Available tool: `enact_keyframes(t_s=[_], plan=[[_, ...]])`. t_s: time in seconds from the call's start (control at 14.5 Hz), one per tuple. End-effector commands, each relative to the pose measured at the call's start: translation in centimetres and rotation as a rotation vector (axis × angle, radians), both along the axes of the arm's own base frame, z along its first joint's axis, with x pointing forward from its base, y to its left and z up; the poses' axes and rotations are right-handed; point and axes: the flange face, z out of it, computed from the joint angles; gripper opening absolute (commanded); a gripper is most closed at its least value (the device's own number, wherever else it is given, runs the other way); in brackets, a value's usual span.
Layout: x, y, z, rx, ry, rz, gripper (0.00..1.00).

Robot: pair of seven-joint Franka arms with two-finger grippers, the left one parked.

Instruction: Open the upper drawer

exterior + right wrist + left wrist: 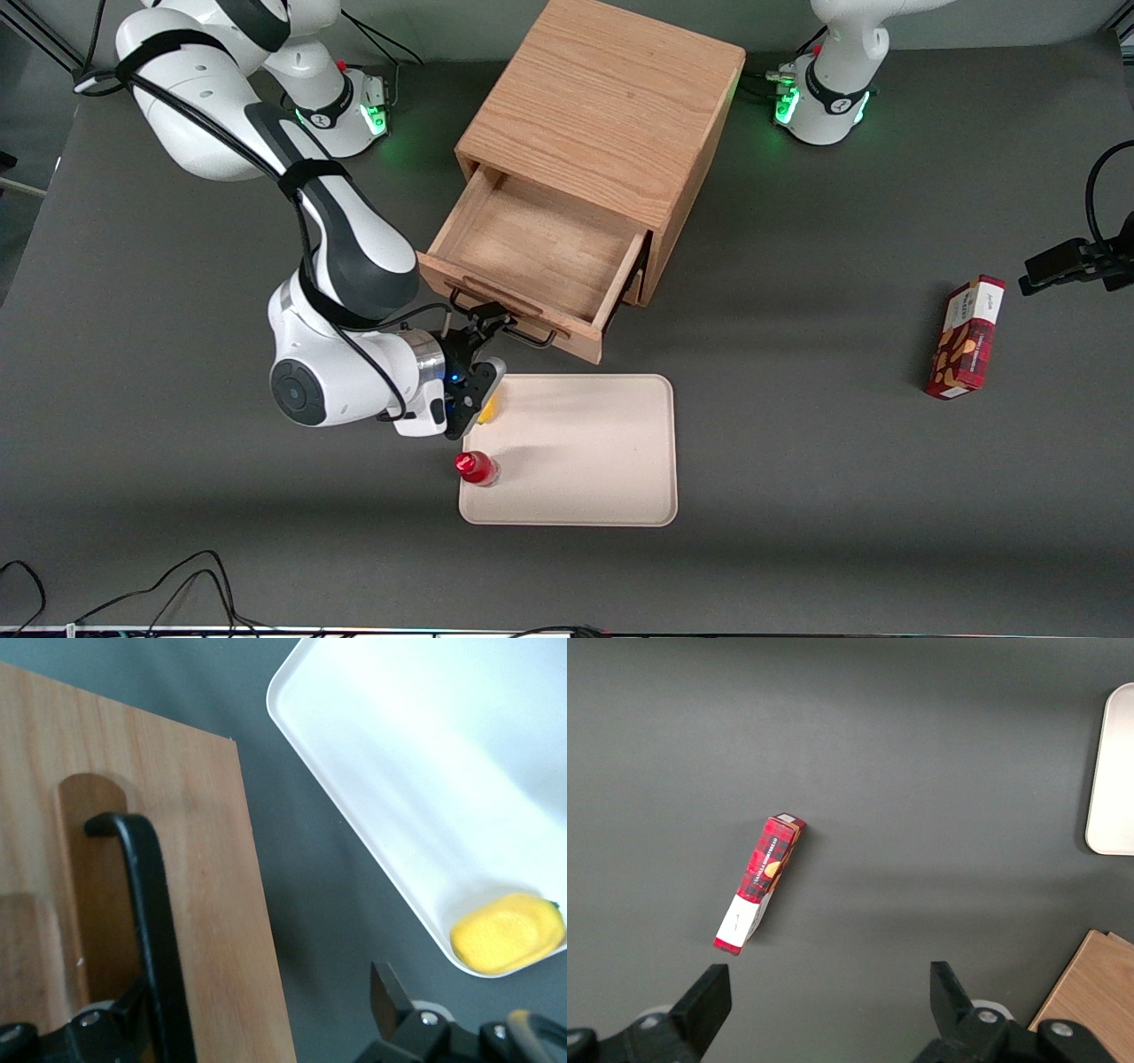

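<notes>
Your tool point(485, 330): released, fingers astride the black handle point(509, 323). Red bottle point(476, 468): tray's point(611, 443) 8 o'clock corner. Upper drawer point(540, 257): pulled out of the cabinet point(611, 115). Red box point(967, 337): on the desk point(797, 443), 3 o'clock of the tray.

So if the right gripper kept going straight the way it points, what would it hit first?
Most likely the upper drawer's front panel: the gripper already straddles the black handle, its fingers pointing at the wood. The gap left is unclear.

front: high overview | wrists: close, downward | shared: tray point(620, 496)
</notes>
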Motion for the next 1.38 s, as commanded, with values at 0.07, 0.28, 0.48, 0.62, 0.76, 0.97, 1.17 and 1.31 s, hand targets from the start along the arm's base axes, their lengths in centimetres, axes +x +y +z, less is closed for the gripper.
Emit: enact_keyframes(t_s=[0.07,0.28,0.48,0.62,0.76,0.97,1.17,1.31], plan=[[1.8,-1.0,0.2,0.021,-0.015,0.008,1.00],[2.5,-1.2,-0.2,0.024,-0.022,-0.002,1.00],[3.2,-1.6,0.0,0.014,-0.044,-0.012,1.00],[3.7,-2.4,0.4,0.013,-0.056,-0.025,1.00],[4.2,-2.9,0.7,0.013,-0.068,-0.035,1.00],[4.9,-3.7,1.1,0.022,-0.082,-0.051,1.00],[5.3,-3.8,2.3,0.030,-0.104,-0.057,1.00],[5.2,-3.9,4.3,0.031,-0.133,-0.059,1.00]])
